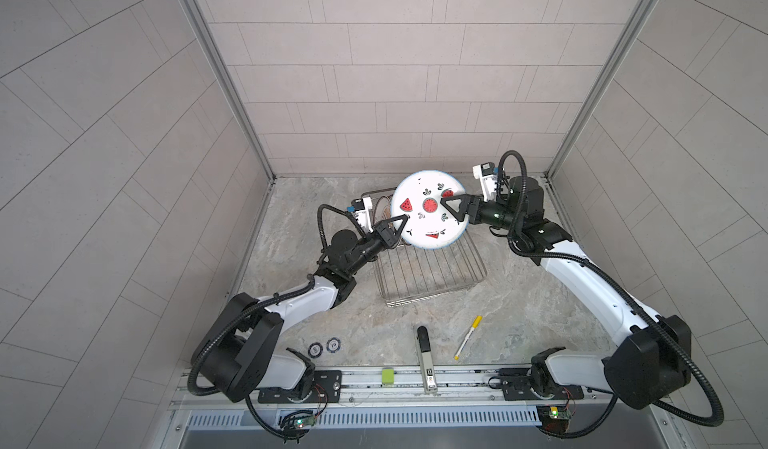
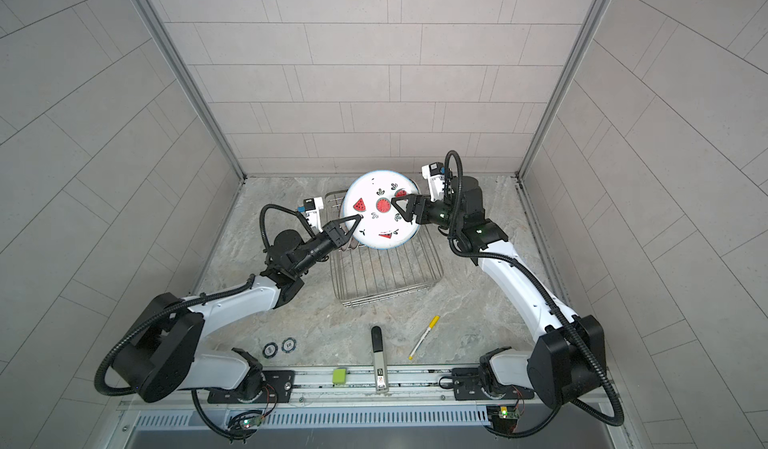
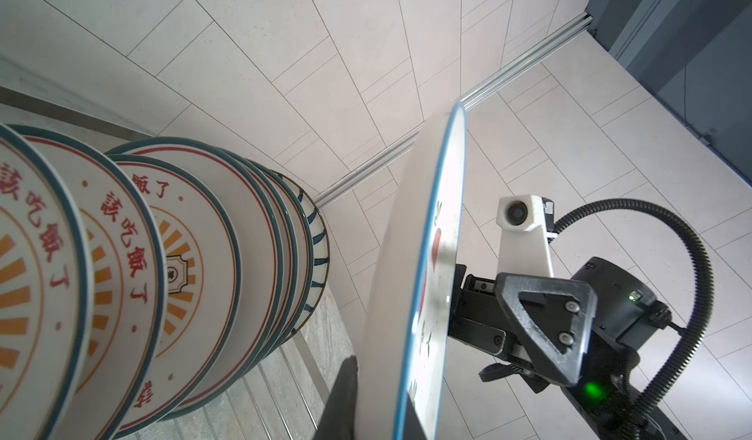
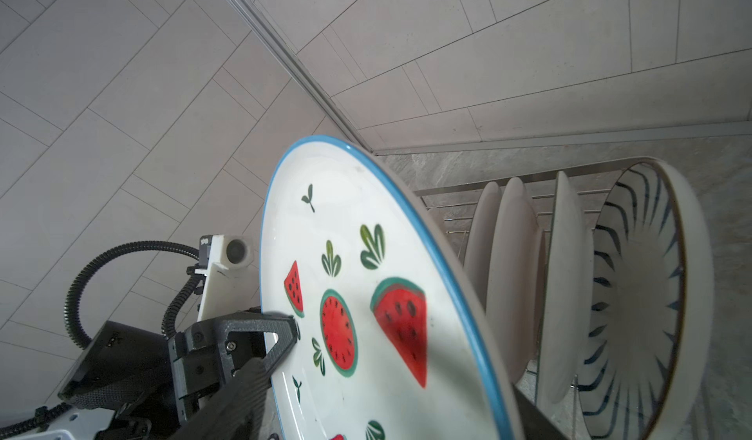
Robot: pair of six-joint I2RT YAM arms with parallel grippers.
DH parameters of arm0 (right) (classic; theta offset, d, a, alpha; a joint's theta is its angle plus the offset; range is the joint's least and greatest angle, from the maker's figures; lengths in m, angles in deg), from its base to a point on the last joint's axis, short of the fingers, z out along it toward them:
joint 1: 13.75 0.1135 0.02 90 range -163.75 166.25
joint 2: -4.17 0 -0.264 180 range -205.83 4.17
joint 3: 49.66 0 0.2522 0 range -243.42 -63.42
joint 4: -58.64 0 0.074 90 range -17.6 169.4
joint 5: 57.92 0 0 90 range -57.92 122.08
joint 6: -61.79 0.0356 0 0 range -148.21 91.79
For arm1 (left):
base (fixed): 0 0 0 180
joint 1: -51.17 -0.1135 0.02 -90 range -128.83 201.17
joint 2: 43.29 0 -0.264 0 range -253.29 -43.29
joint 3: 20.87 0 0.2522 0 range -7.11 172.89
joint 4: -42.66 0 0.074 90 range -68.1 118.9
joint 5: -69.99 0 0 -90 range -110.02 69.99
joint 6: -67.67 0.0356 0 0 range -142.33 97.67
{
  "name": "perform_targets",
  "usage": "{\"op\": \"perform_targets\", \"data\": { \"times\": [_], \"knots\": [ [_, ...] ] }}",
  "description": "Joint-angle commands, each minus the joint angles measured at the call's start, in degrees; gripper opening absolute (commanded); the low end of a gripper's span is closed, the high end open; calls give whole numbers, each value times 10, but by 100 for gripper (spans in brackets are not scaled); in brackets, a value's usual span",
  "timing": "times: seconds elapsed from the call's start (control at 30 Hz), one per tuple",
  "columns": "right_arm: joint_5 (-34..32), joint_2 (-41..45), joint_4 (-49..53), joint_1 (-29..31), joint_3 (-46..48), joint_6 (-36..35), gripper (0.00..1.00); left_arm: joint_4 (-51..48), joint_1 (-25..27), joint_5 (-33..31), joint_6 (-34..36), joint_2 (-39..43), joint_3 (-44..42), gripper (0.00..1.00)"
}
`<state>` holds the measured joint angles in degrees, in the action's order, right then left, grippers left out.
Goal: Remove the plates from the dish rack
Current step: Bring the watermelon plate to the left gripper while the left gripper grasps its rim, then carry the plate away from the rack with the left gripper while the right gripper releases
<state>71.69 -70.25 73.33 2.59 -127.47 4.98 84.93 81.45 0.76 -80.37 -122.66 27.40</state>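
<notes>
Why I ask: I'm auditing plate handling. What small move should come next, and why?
Probably draw the right gripper straight back off the watermelon plate. Its jaws stand open astride the rim, while the left gripper is shut on the opposite edge, holding the plate above the dish rack. Clearing it first should let the left gripper carry the plate off unsnagged.

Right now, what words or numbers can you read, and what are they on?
"該吃飯了": red characters on a racked plate.
"10": poker chip.
Other chip: too blurred to read.
Label on the black-and-silver tool: too small to read.
</notes>
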Motion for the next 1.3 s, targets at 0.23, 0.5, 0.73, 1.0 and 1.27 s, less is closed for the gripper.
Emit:
{"op": "perform_targets", "data": {
  "times": [0.23, 0.5, 0.73, 1.0, 1.27],
  "knots": [
    [-189, 43, 68, 15, -16, -50, 100, 51, -29, -17, -1, 33, 12, 0],
    [-295, 98, 40, 64, 27, -112, 100, -44, -63, -94, 45, 115, -12, 0],
    [-343, 58, 46, 178, -12, -194, 99, -66, -133, -122, 10, 185, -67, 0],
    [-355, -66, 91, 279, -129, -246, 99, -168, -198, -214, -20, 284, -114, 0],
    [-356, -189, 140, 327, -247, -272, 99, -193, -246, -259, -72, 309, -155, 0]
  ]
}}
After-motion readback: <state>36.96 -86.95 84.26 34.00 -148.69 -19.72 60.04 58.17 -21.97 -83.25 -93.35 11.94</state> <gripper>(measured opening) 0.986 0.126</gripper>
